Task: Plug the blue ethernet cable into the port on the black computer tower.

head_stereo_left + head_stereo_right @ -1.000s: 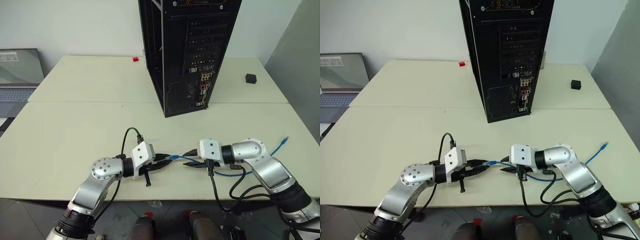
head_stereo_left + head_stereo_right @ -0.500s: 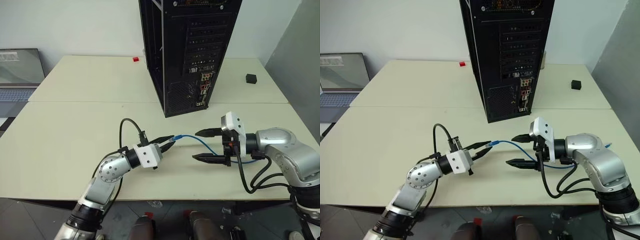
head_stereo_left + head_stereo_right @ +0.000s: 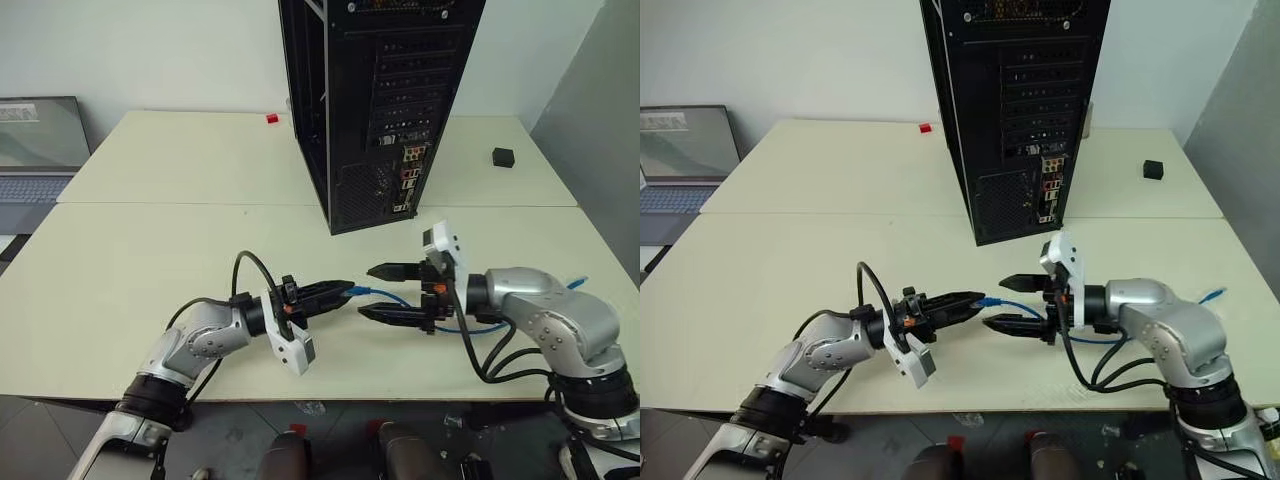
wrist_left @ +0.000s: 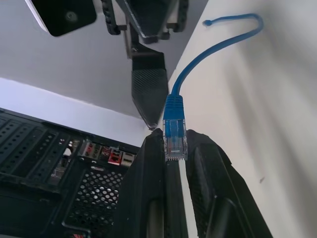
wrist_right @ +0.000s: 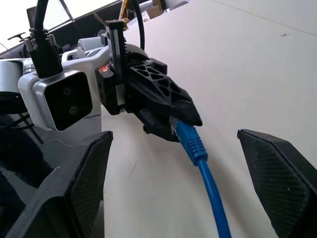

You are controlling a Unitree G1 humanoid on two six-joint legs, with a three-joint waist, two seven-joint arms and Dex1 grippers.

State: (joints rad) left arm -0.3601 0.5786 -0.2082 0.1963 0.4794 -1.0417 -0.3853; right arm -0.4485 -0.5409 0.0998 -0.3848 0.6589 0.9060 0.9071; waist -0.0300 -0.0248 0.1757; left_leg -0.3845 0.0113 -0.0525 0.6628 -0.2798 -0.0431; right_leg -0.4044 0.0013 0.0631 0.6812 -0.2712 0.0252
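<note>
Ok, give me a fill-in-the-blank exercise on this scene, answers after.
1. The left gripper is shut on the plug of the ____ ethernet cable.
2. The right gripper has its fingers ____.
3. The cable is not yet plugged into the black computer ____.

Answers: blue; open; tower

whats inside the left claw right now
The left claw is shut on the clear plug of the blue ethernet cable. The plug's tip sits between the fingers; its clip side is covered by them. The cord trails away across the table.
</note>
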